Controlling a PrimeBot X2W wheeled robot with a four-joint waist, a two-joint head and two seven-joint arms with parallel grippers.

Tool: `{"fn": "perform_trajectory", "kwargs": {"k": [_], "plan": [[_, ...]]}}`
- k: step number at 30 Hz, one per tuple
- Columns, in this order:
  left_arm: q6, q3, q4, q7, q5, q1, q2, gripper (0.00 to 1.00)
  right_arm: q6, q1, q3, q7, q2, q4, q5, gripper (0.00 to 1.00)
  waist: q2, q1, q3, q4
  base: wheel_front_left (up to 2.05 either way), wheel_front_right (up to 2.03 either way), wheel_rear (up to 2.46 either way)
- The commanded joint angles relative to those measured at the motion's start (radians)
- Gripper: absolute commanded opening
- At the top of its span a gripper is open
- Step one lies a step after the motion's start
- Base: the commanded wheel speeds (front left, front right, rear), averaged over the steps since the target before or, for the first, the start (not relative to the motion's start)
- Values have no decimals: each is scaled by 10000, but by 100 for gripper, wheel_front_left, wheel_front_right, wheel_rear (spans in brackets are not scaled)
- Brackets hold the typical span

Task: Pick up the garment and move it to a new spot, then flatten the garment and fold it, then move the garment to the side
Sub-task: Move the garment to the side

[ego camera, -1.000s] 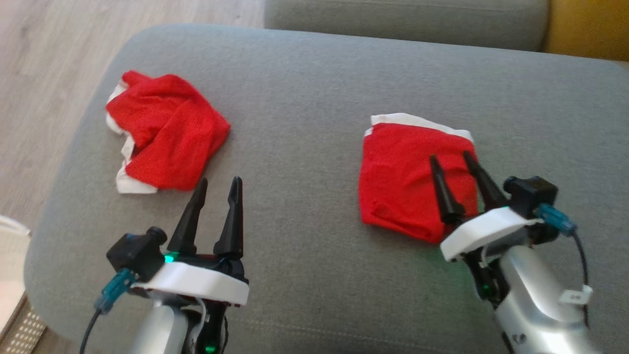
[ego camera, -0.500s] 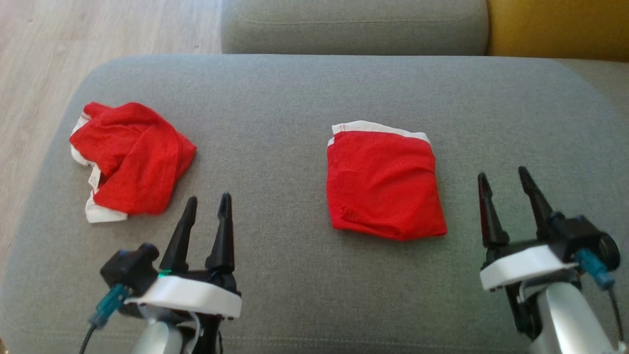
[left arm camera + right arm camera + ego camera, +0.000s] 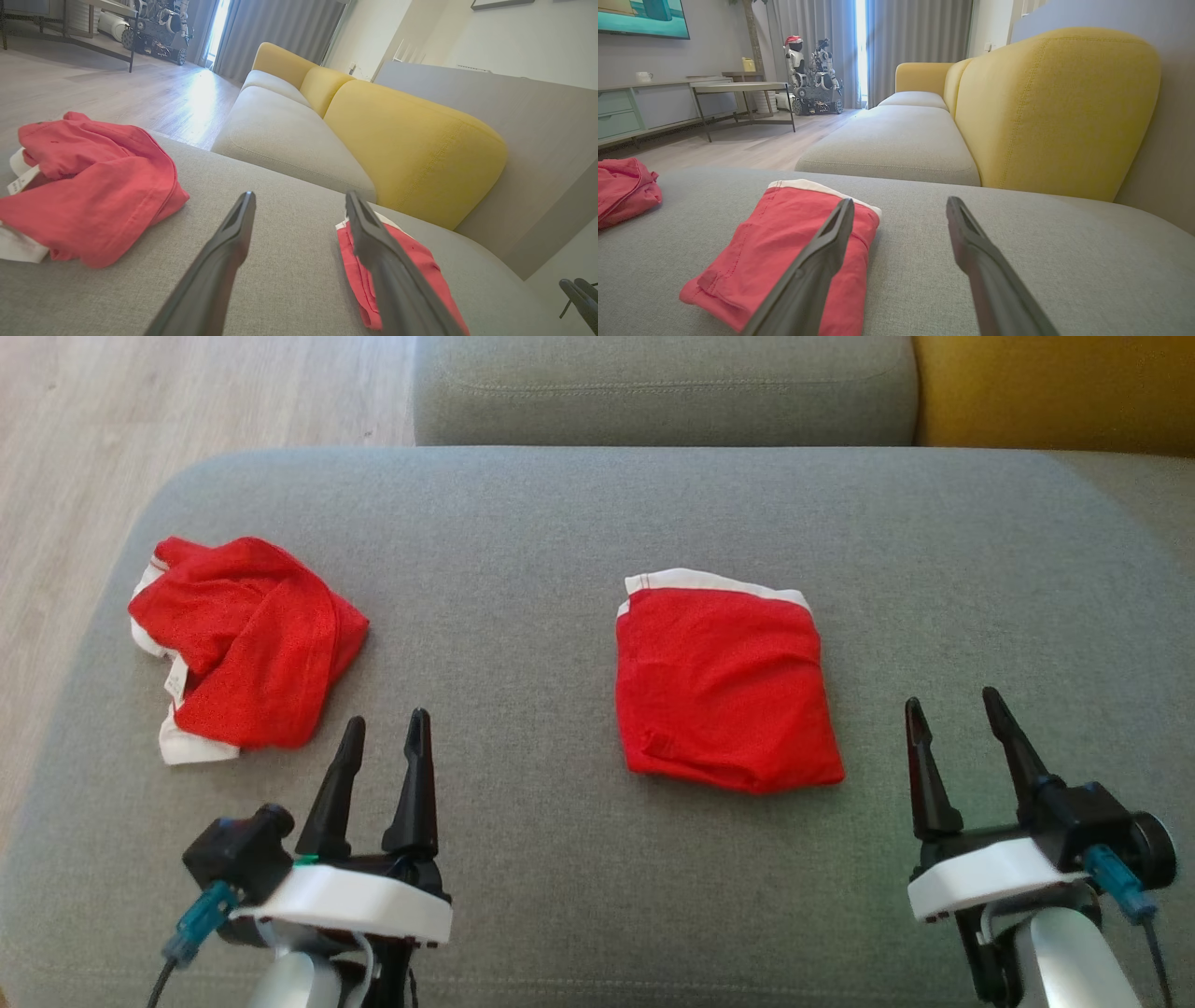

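The garment (image 3: 724, 695) lies folded into a red square with a white band along its far edge, right of centre on the grey cushion (image 3: 560, 523). In the right wrist view the garment (image 3: 784, 247) sits just left of my fingers. My right gripper (image 3: 951, 698) hovers open to its right, apart from it, with nothing between the fingers. My left gripper (image 3: 387, 719) is open and empty at the lower left, well clear of the garment (image 3: 411, 261), which shows behind its right finger in the left wrist view.
A crumpled red bundle (image 3: 247, 653) with white trim and a white tag lies at the cushion's left end, just beyond my left gripper. The wooden floor (image 3: 65, 448) drops off on the left. A second grey cushion (image 3: 653, 392) and a yellow backrest (image 3: 1055, 383) lie beyond.
My right gripper has drawn back off the folded garment to its right and stays open. The camera has shifted, so both red pieces sit further left in the picture.
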Motion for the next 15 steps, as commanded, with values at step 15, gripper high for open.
{"fn": "perform_trajectory", "kwargs": {"k": [15], "plan": [[-142,63,-475,-92,0,-908,10,100,-9,-1915,485,901,-5,914,1693,100,0,0,1296,698,0,0,0]]}}
